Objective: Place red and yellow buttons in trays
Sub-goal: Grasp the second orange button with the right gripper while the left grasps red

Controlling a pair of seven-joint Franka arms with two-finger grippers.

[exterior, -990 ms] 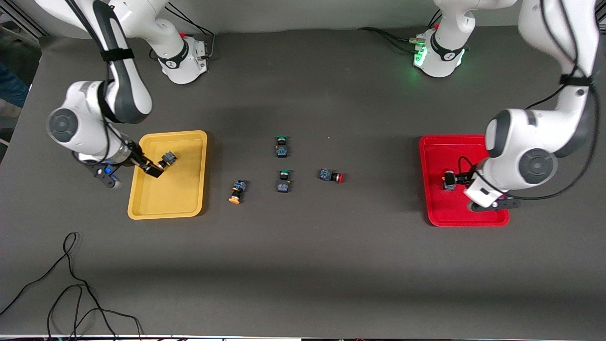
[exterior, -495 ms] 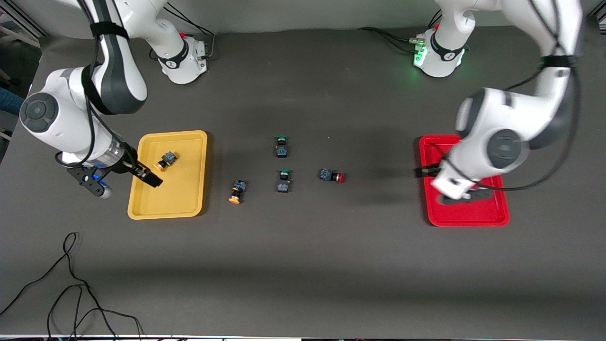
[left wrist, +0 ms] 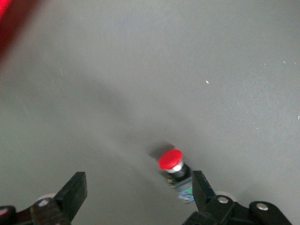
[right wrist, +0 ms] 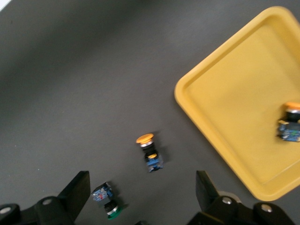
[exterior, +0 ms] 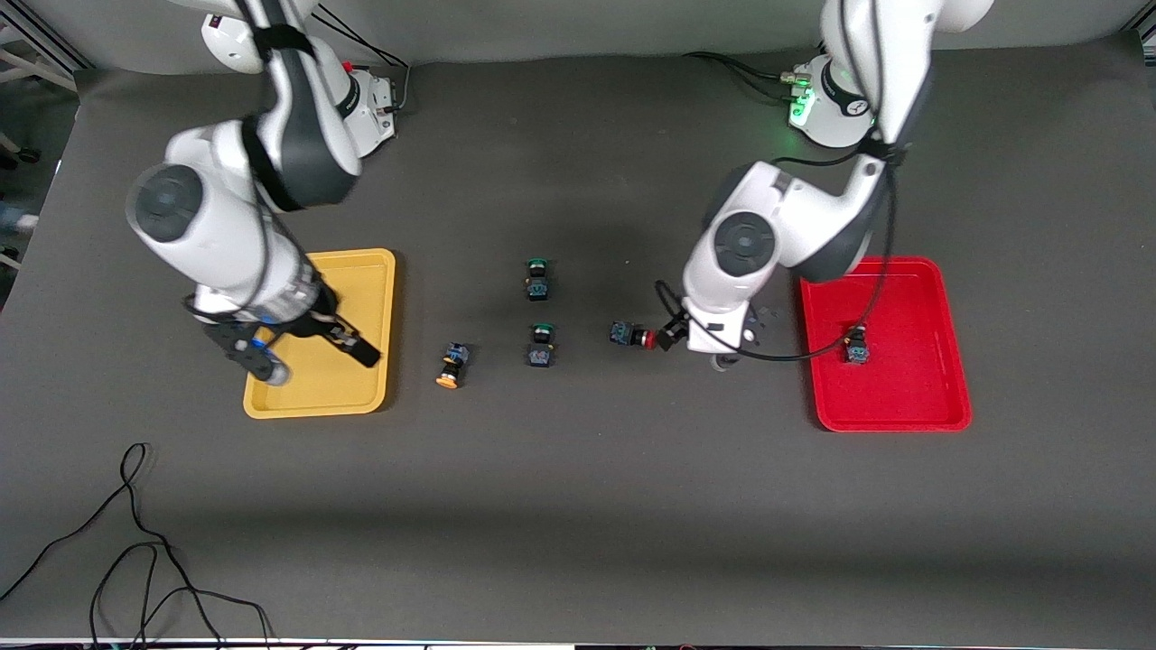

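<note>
My left gripper (exterior: 675, 336) is open and well above the table, near a red button (exterior: 632, 337) lying on it. In the left wrist view the red button (left wrist: 176, 171) lies between the fingers of the left gripper (left wrist: 138, 190), close to one finger. Another button (exterior: 856, 347) lies in the red tray (exterior: 903, 298). My right gripper (exterior: 357, 348) is open and empty over the yellow tray (exterior: 361, 271). A yellow button (exterior: 451, 364) lies on the table beside that tray. The right wrist view shows the right gripper (right wrist: 140, 197), this button (right wrist: 150, 150), the tray (right wrist: 234, 93) and a second yellow button (right wrist: 290, 123) in it.
Two green-capped buttons (exterior: 537, 278) (exterior: 541, 344) lie mid-table between the yellow and red buttons; one shows in the right wrist view (right wrist: 108, 200). A black cable (exterior: 135, 542) loops on the table near the front edge, at the right arm's end.
My left gripper left a button in the red tray and swung over to the red button on the table. My right gripper let go of a yellow button in the yellow tray and moved toward the tray's inner edge.
</note>
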